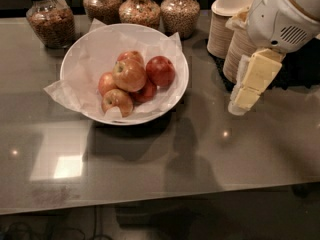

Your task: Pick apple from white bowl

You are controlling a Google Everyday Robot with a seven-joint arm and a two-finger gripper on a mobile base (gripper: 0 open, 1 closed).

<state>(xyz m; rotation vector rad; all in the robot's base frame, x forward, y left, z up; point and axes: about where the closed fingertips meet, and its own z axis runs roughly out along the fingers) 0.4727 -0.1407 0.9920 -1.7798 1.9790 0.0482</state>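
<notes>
The white bowl (184,82), lined with crinkled white paper, stands on the grey table at centre left. The apple (129,74), the largest and palest one with yellow-orange skin and red streaks, lies on top of the pile in the bowl. A dark red apple (160,70) lies to its right, and smaller blushed apples (117,101) lie around it. My gripper (241,103) hangs from the white arm at the right. It is above the table, to the right of the bowl and apart from it, holding nothing.
Several glass jars of grains (50,20) line the back edge of the table behind the bowl. Stacks of tan paper bowls (226,26) stand at the back right, just behind my arm. The table's front edge (160,200) runs along the bottom.
</notes>
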